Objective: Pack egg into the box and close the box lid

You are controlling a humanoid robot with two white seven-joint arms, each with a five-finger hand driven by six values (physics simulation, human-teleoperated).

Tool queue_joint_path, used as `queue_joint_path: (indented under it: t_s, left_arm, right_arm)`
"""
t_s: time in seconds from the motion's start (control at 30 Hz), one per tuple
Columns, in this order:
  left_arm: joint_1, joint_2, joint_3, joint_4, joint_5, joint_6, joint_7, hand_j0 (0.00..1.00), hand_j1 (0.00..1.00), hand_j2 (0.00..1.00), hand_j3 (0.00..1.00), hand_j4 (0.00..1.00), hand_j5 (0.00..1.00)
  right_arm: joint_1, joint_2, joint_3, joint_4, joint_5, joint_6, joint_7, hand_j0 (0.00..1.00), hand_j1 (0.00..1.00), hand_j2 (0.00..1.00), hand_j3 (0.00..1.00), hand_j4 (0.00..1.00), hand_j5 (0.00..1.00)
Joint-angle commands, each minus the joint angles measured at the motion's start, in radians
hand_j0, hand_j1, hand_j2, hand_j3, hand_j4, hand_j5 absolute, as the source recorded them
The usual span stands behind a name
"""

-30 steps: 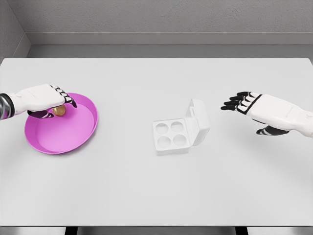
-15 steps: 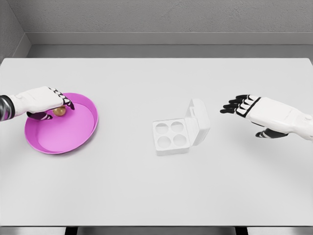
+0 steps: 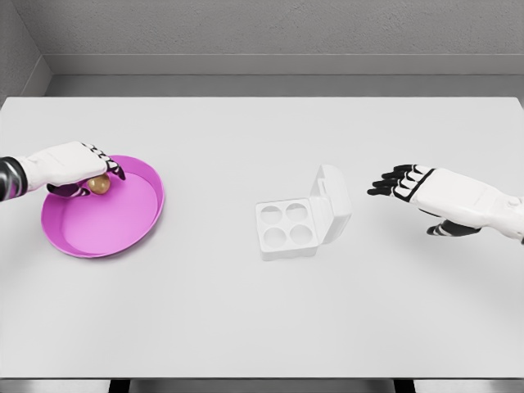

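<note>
A brown egg (image 3: pixel 100 185) lies in the magenta bowl (image 3: pixel 123 225) at the table's left. My left hand (image 3: pixel 90 173) is curled over the egg, with fingers above it and thumb below; contact looks close but the egg still rests in the bowl. The white egg box (image 3: pixel 286 228) sits mid-table with several round wells bare and its lid (image 3: pixel 332 202) standing open on the right side. My right hand (image 3: pixel 401 182) hovers right of the lid, fingers spread, holding nothing.
The white table (image 3: pixel 262 311) stretches wide around the box and bowl. A grey wall runs behind the table's far edge.
The right hand has drifted slightly down and left toward the lid. The left hand has shifted a little over the egg, closing around it.
</note>
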Motion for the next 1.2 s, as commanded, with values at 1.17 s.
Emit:
queue_joint_path:
  t_s: [1.17]
  left_arm:
    - [0.011,-0.015,-0.005,-0.002,-0.001,0.002,0.0,0.65,0.65,0.65,0.65,0.65,0.65]
  right_arm:
    - [0.002,-0.001,-0.006,0.001,-0.007,0.003,-0.002,1.0,1.0,1.0,1.0,1.0,1.0]
